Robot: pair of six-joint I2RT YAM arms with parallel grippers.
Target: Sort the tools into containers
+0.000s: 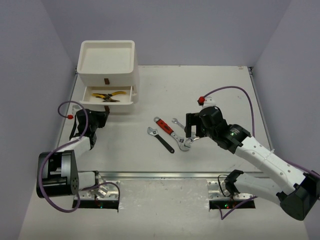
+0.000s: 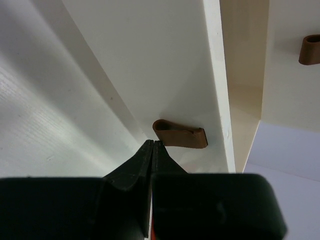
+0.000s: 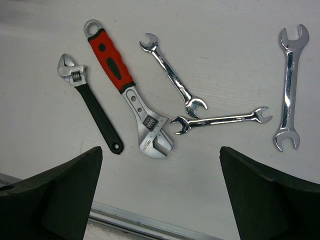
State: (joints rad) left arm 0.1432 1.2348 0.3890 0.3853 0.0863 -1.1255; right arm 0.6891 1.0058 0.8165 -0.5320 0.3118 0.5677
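White drawer [image 1: 107, 103], far left, holds yellow pliers [image 1: 109, 95]. Left gripper [image 2: 152, 142], jaws together, sits by its handle [image 2: 180, 135]; right gripper [image 3: 160, 149] gapes over wrenches [image 3: 215, 119].

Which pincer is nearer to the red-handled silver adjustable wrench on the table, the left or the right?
Right. The right pincer, open, hovers close to the red-handled adjustable wrench. The left pincer, shut, is far away at the brown handle of the white drawer.
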